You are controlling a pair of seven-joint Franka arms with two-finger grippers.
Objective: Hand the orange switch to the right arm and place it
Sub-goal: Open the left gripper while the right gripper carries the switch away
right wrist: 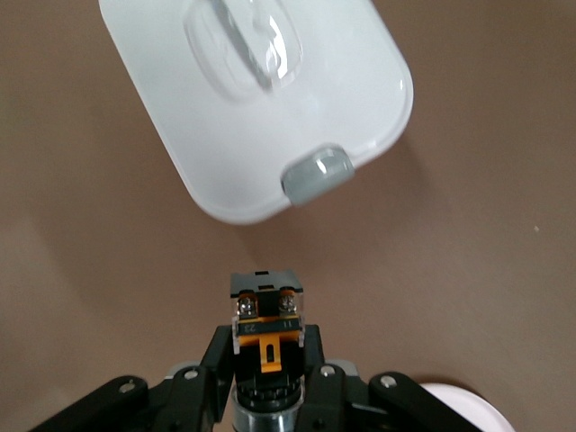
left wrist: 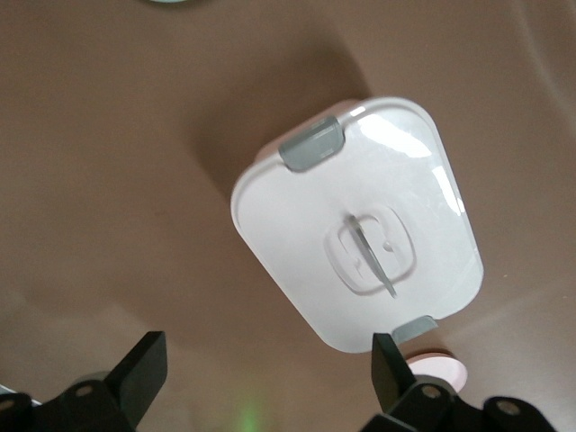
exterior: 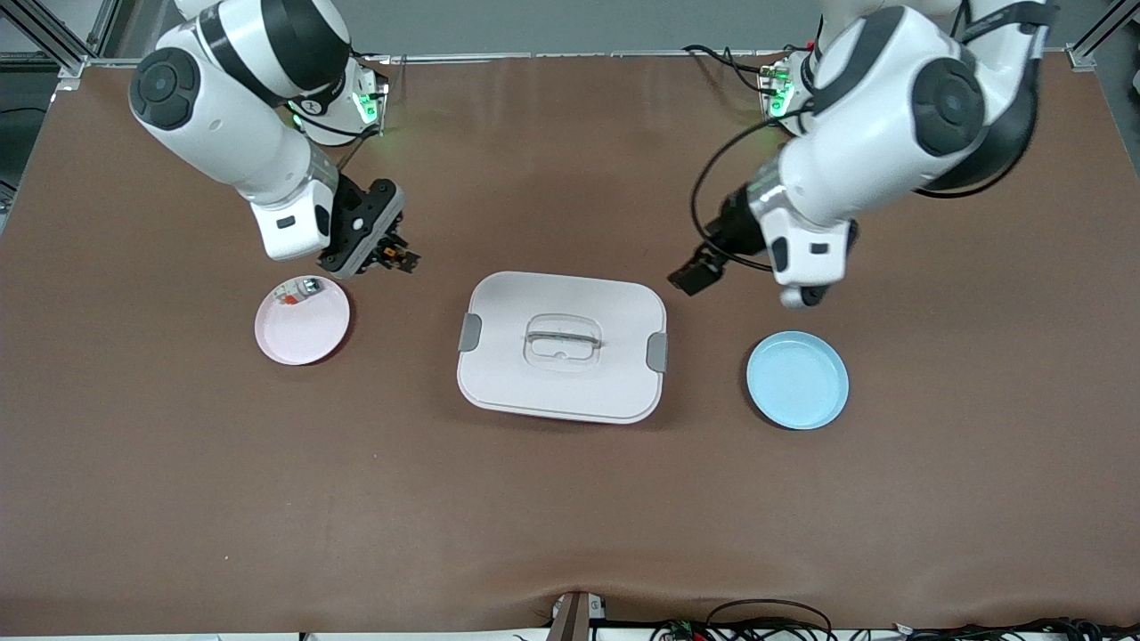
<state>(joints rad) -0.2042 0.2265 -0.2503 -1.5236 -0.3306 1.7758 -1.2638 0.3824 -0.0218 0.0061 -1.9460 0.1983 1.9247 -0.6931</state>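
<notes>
The right pincer (exterior: pixel 392 254) is clamping the orange switch (right wrist: pixel 266 328), hanging over bare tabletop (exterior: pixel 570 499) just beside the pink plate (exterior: pixel 303 322), on the side toward the robot bases. In the right wrist view the switch is sitting upright between the jaws, with the black block and orange band sticking out past the fingertips and the dark round end tucked down between the fingers. The left pincer (exterior: pixel 696 271) is hanging wide open with nothing in it, over the tabletop between the white lidded box (exterior: pixel 561 347) and the blue plate (exterior: pixel 797 380); this arm is moving away. So the hand-over looks done and only the placing is left, probably onto the pink plate. A small whitish part with red and green bits (exterior: pixel 297 291) is already lying on that plate at the edge toward the bases, so the drop spot needs to miss it. The switch looks light, hard and stiff, a moulded plastic body with small metal screws on top, so no squashing risk, but it is small and smooth-sided and could twist or pop out of the jaws if knocked. The best hold is across the flat sides of the body, not on the round end as it is now. Once released it may tip or roll on the shallow plate.
</notes>
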